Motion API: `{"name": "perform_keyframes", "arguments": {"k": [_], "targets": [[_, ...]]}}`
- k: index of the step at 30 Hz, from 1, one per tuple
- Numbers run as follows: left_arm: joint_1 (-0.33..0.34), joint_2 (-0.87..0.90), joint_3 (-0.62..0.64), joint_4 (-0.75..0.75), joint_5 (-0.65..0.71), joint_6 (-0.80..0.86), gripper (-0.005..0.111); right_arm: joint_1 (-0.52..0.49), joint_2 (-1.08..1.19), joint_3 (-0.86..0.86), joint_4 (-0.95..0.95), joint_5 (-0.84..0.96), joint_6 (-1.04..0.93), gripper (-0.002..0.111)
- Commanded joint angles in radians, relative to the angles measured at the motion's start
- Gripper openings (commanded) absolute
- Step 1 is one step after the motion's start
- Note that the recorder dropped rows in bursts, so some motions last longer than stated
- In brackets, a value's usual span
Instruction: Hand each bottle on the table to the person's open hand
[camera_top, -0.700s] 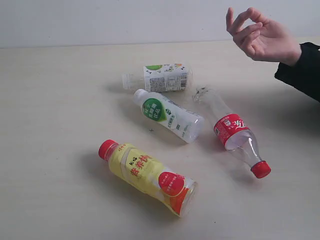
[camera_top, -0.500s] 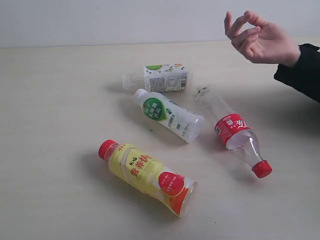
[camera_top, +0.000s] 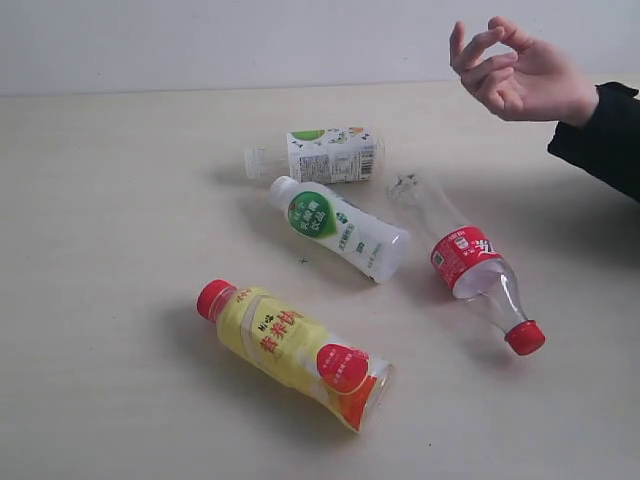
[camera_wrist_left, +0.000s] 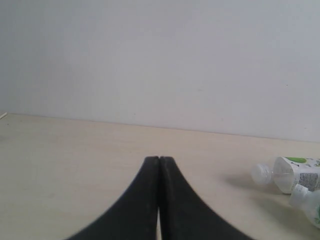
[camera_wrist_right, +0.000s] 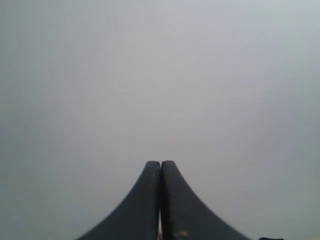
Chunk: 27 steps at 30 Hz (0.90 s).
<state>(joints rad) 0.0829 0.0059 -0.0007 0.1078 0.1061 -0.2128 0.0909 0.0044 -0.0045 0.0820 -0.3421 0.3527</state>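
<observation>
Four bottles lie on their sides on the beige table (camera_top: 100, 200). The yellow-labelled bottle with a red cap (camera_top: 295, 352) is nearest the front. The white bottle with a green round logo (camera_top: 338, 228) lies in the middle. Behind it is the clear bottle with a white-green label (camera_top: 322, 156), also visible in the left wrist view (camera_wrist_left: 292, 175). The clear bottle with a red label and red cap (camera_top: 468, 267) lies to the right. A person's hand (camera_top: 520, 75) hovers at the upper right, fingers curled. My left gripper (camera_wrist_left: 159, 159) and right gripper (camera_wrist_right: 160, 163) are shut and empty; neither shows in the exterior view.
A pale wall (camera_top: 250, 40) rises behind the table's far edge. The person's dark sleeve (camera_top: 605, 140) reaches in from the right edge. The right wrist view faces only a plain grey surface (camera_wrist_right: 160, 75).
The red-labelled clear bottle has rolled slightly toward the lower right. The person's hand shifted a little. The white bottle has also rolled slightly. The other two bottles lie as before.
</observation>
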Motion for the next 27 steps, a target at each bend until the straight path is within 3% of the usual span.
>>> {"name": "perform_keyframes", "arguments": {"k": [1, 9, 14, 19, 22, 27], "targets": [[-0.003, -0.006, 0.001, 0.001, -0.007, 0.001, 0.0, -0.004, -0.004, 0.005, -0.004, -0.046, 0.013, 0.0], [-0.003, -0.006, 0.001, 0.001, -0.007, 0.001, 0.0, -0.004, -0.004, 0.005, -0.004, 0.267, 0.013, 0.0], [-0.003, -0.006, 0.001, 0.001, -0.007, 0.001, 0.0, -0.004, -0.004, 0.005, -0.01, 0.128, 0.017, 0.0], [-0.003, -0.006, 0.001, 0.001, -0.007, 0.001, 0.0, -0.004, 0.017, -0.067, -0.037, 0.142, 0.095, 0.0], [-0.003, -0.006, 0.001, 0.001, -0.007, 0.001, 0.0, -0.004, 0.121, -0.152, -0.207, 0.134, 0.194, 0.0], [-0.003, -0.006, 0.001, 0.001, -0.007, 0.001, 0.0, -0.004, 0.396, -0.32, -0.645, 0.134, 0.582, 0.0]]}}
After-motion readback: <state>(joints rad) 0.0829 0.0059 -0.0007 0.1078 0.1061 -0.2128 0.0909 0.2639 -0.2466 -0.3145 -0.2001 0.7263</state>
